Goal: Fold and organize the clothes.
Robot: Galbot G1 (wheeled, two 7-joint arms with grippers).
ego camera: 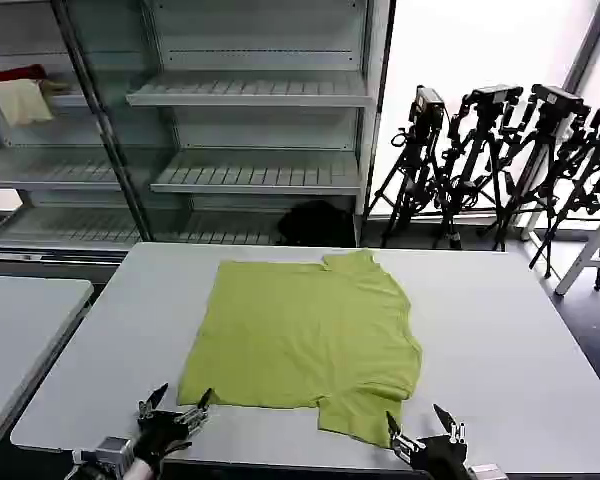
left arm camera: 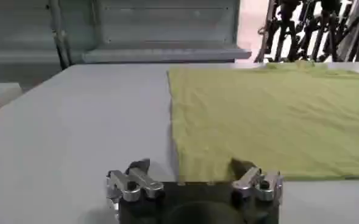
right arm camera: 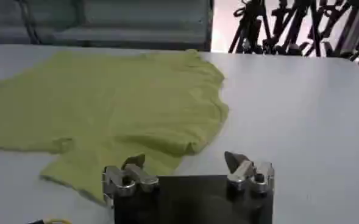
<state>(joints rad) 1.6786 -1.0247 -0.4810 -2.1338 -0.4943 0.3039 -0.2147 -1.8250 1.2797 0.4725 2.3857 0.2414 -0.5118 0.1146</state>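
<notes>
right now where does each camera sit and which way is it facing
Head view: on the robot's head, looking forward and down at the table and T-shirt; left end effector and right end effector at the near edge, both open.
Left wrist view: on the left arm, low, facing across the T-shirt's hem; its open fingers show.
Right wrist view: on the right arm, facing a sleeve; its fingers show.
All views share the T-shirt.

I'm working in a lab or studio. Camera tripods [ego camera: 500,160] cluster by the window, beside grey metal shelving [ego camera: 250,95].

Left pincer [ego camera: 176,401] and right pincer [ego camera: 420,424] both gape, low.
</notes>
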